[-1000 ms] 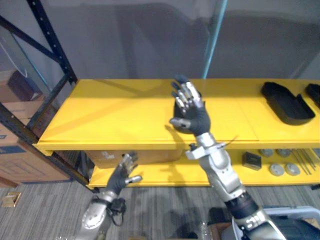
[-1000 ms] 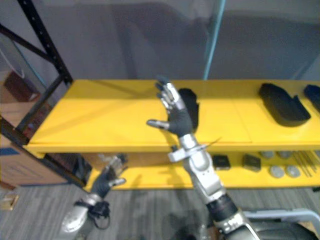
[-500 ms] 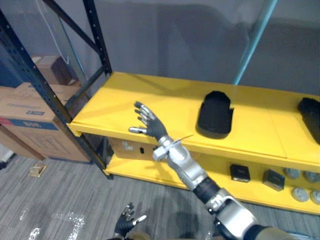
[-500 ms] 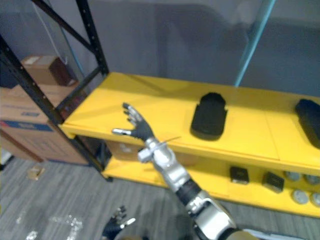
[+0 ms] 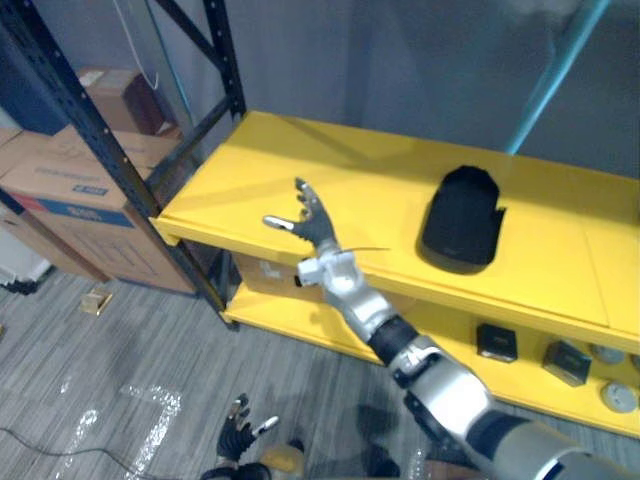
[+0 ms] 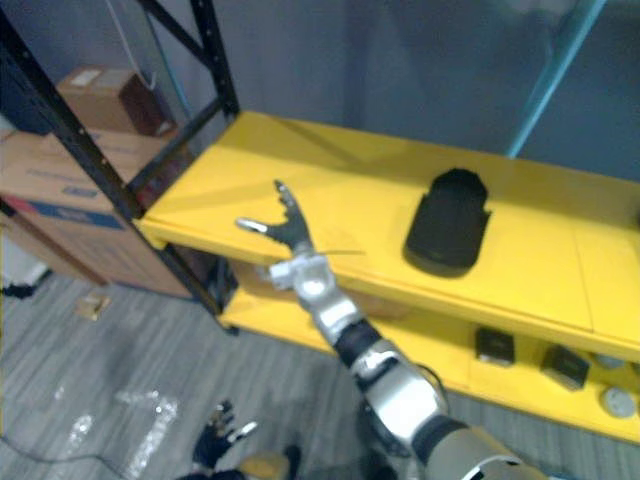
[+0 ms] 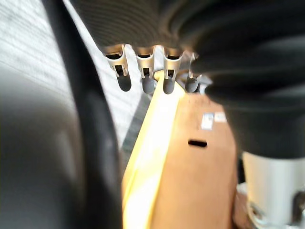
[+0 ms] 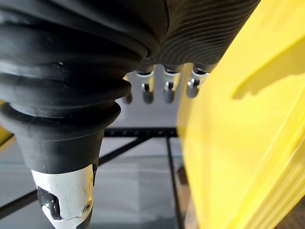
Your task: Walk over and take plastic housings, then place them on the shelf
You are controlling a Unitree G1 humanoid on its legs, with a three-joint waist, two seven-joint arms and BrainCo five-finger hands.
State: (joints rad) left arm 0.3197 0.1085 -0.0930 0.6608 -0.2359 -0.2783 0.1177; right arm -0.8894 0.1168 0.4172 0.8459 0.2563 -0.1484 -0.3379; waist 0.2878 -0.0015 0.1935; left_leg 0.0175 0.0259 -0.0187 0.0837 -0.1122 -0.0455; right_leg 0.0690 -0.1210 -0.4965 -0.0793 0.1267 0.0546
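Black plastic housing (image 5: 462,218) is left on the yellow shelf (image 5: 300,170).
Right hand (image 5: 310,220) is pulled clear, fingers spread and empty; left hand (image 5: 238,434) is held low, fingers apart; placement judged done.

Brown cardboard boxes (image 5: 70,190) stand stacked at left on grey carpeted floor (image 5: 120,370). A teal metal pole (image 5: 550,85) slants across the grey wall (image 5: 380,70) behind.

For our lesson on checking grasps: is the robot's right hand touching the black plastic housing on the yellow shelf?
Apart. The left eye view shows a stretch of bare yellow shelf between the right hand and the black plastic housing.
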